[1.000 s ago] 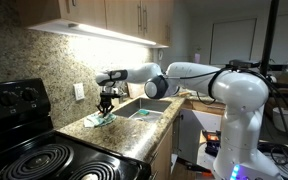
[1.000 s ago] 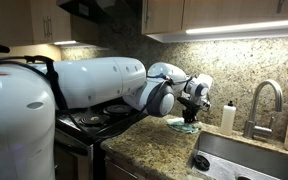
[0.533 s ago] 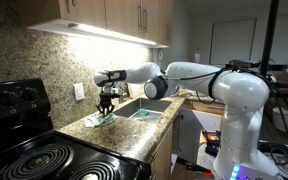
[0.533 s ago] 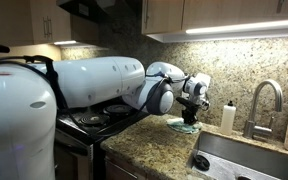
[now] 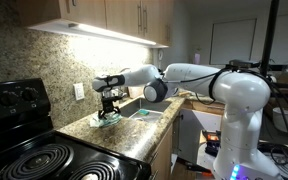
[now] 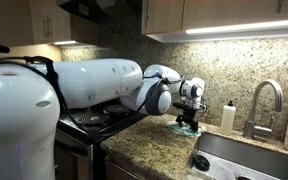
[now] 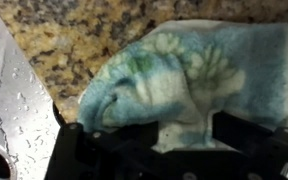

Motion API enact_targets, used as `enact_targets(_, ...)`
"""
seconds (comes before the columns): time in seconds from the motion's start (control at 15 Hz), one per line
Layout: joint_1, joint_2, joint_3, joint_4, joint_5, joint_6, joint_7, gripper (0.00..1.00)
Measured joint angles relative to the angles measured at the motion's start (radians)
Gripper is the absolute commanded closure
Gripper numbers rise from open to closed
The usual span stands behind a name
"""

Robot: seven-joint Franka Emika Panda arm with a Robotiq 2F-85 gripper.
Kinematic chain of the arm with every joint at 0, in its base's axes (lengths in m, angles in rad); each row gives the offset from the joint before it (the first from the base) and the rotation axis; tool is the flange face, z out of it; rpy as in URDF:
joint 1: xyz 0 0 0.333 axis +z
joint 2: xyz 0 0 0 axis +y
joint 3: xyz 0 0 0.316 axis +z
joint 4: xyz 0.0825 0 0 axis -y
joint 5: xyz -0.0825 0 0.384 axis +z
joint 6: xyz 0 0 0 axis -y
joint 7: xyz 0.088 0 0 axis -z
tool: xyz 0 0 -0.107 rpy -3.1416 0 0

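A crumpled blue-green and white cloth lies on the granite counter between the stove and the sink. My gripper points straight down onto it. In the wrist view the two dark fingers stand wide apart, with a fold of the cloth bunched between them. The cloth rests on the counter and is not lifted.
A steel sink with a faucet lies just beside the cloth, its wet rim at the wrist view's left. A soap bottle stands by the backsplash. A black stove borders the counter.
The jaws have spread apart from shut. The gripper has dropped slightly lower onto the cloth, and the arm has shifted a little.
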Motion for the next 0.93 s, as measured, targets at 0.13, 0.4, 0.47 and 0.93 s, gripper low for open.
enact_targets(0.13, 0.013, -0.001, -0.021, 0.0, -0.033, -0.027, -0.024, 0.0)
enact_targets(0.4, 0.032, -0.003, -0.049, 0.001, -0.08, -0.048, -0.09, 0.0)
enact_targets(0.47, 0.035, -0.004, -0.051, 0.001, -0.084, -0.048, -0.107, 0.0)
enact_targets(0.93, 0.034, -0.029, -0.052, 0.004, -0.085, -0.048, -0.217, 0.0)
